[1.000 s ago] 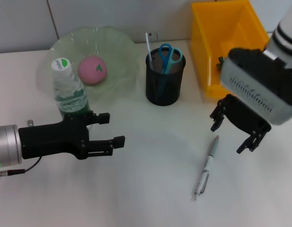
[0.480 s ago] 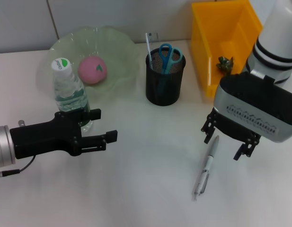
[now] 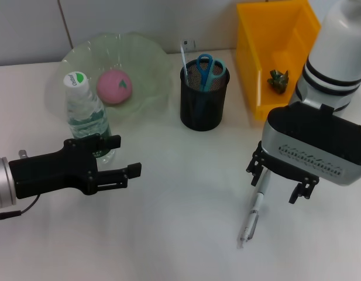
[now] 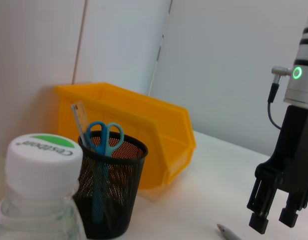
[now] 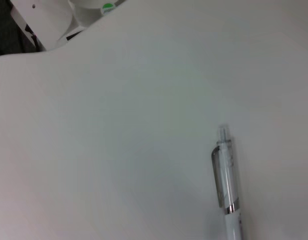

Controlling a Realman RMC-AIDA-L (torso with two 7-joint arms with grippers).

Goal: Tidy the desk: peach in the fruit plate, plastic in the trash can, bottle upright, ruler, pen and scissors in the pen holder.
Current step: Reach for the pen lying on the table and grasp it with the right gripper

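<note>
Right gripper [image 3: 279, 180], black fingers apart, hangs over the thin silver plastic pen [image 3: 253, 214] on the smooth white table [image 3: 186, 234]. Left gripper [image 3: 126, 156], fingers apart too, sits beside the clear plastic water bottle [image 3: 85, 114].

white desk [image 3: 186, 234], pale tiled wall [image 3: 28, 29] behind it

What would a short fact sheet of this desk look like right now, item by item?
pink peach: in the pale green glass fruit plate
clear plastic water bottle: upright, beside the plate
black mesh pen holder: holds the blue-handled scissors and the clear ruler
silver pen: flat on the white desk
yellow plastic bin: crumpled green scrap inside
right gripper: open, over the pen's upper end
left gripper: open, by the bottle
</note>
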